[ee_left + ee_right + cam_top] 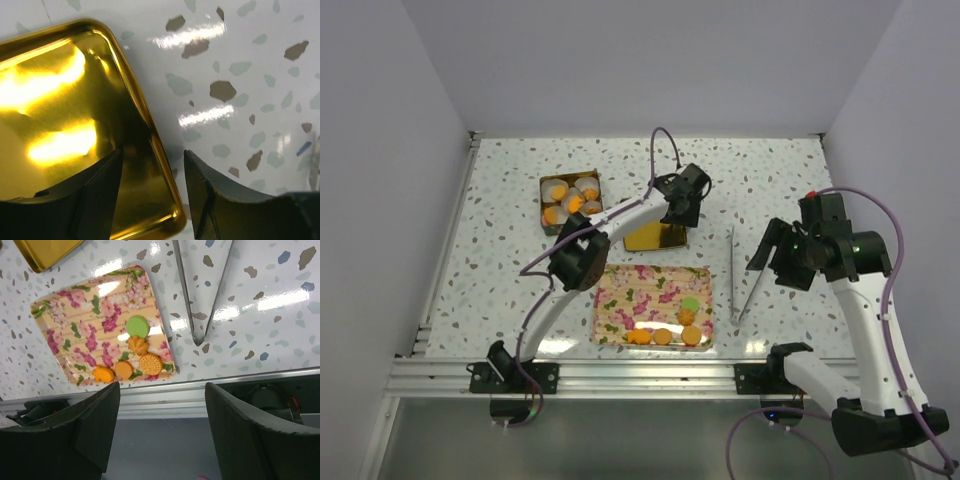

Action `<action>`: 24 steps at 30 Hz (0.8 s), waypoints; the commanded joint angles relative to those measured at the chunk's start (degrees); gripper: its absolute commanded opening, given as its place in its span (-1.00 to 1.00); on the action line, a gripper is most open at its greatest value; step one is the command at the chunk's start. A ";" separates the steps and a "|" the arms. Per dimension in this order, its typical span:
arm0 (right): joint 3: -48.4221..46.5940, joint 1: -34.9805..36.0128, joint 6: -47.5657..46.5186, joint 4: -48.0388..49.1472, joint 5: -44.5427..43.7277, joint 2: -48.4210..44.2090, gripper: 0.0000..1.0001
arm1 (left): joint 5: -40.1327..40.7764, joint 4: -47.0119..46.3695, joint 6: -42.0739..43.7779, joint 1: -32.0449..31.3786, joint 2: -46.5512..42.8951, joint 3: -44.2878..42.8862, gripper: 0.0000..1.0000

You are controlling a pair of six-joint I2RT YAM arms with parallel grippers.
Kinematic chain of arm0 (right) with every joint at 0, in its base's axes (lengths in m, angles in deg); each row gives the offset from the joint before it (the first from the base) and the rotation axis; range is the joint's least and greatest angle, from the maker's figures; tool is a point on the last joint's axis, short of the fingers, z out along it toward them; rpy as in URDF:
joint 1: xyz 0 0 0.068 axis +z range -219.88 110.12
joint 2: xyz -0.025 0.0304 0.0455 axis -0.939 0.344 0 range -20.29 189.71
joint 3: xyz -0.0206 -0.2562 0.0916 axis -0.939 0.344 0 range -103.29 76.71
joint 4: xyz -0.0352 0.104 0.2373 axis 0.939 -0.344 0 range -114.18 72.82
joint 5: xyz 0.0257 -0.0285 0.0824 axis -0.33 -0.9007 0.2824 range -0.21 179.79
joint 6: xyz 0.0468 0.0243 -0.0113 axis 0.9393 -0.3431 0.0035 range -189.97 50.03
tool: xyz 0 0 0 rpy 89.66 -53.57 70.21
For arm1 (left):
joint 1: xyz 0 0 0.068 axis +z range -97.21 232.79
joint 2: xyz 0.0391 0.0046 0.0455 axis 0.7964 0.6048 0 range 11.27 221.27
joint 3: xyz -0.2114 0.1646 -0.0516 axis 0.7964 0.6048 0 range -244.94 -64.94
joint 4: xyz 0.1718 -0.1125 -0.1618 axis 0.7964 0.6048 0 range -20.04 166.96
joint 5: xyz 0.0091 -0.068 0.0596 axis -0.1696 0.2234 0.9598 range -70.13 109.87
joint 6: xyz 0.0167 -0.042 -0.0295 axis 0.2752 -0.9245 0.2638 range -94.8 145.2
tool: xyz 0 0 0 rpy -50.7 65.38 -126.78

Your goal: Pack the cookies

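Observation:
Several cookies lie on the floral tray point(640, 295), at its near right corner: a pale green one point(137, 326), a flower-shaped one point(138, 345), a round dotted one point(150, 363) and two orange ones point(123, 369). More cookies point(575, 203) sit in white paper cups inside a gold tin point(546, 185) at the back left. My left gripper point(678, 215) point(152, 152) is open and empty, its jaws straddling the right rim of a gold lid point(65, 125). My right gripper point(782, 262) point(162, 386) is open and empty, raised right of the tray.
Metal tongs point(739, 275) point(200, 290) lie on the speckled table between the tray and my right arm. The gold lid point(655, 237) lies just behind the tray. The table's aluminium front rail point(210, 390) runs below the tray.

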 commanded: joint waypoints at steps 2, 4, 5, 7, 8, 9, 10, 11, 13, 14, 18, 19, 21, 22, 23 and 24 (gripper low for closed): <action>0.62 -0.26 -1.31 -1.34 -1.04 0.59 0.44 | 1.77 -0.55 4.33 0.30 2.70 -2.40 0.14; 1.06 -0.17 -1.31 -0.90 -1.12 0.85 0.44 | 1.42 -0.99 4.94 0.30 3.66 -2.58 0.06; 1.58 -0.26 -1.40 -0.72 -1.21 1.12 0.44 | 1.24 -1.25 5.03 0.21 3.93 -2.58 0.01; 2.11 -0.26 -1.40 -0.20 -1.21 1.21 0.44 | 0.89 -1.43 5.12 0.30 4.63 -3.02 -0.13; 2.55 -0.26 -1.57 -0.02 -1.21 1.21 0.44 | 0.71 -1.52 5.12 0.30 4.72 -3.19 -0.20; 2.55 -0.17 -1.57 0.16 -1.13 1.47 0.44 | 0.62 -1.52 5.29 0.21 4.99 -3.63 -0.36; 2.73 -0.26 -1.66 0.33 -1.12 1.64 0.44 | 0.62 -1.61 5.38 0.21 4.99 -3.72 -0.43; 2.73 -0.26 -1.75 0.42 -1.12 1.73 0.43 | 0.62 -1.61 5.56 0.30 4.90 -3.81 -0.50; 2.64 -0.26 -2.10 0.77 -1.04 2.17 0.43 | 0.97 -1.52 5.74 0.30 4.37 -3.90 -0.74; 2.56 -0.26 -2.27 0.95 -0.86 2.43 0.44 | 0.80 -1.43 5.82 0.47 4.03 -3.99 -0.83; 1.59 -0.26 -2.98 1.74 -0.33 3.66 0.43 | -0.52 -1.08 5.83 0.91 0.96 -3.46 -1.00; 0.37 -0.26 -3.07 2.09 0.19 4.45 0.43 | -1.04 -1.25 5.82 1.09 -1.23 -3.20 -1.00; -1.48 -0.17 -3.51 2.26 0.72 5.59 0.44 | -2.62 -1.78 5.82 1.70 -5.27 -2.58 -1.00; -3.84 -0.26 -3.59 2.96 1.94 6.65 0.44 | -3.94 -1.96 5.74 2.05 -6.77 -2.58 -1.00; -5.25 -0.26 -3.59 3.32 2.56 7.53 0.43 | -5.60 -2.22 5.56 3.10 -8.27 -2.58 -1.00; -6.83 -0.26 -3.42 3.67 3.52 8.23 0.44 | -8.75 -2.22 4.52 3.72 -11.33 -2.58 -1.00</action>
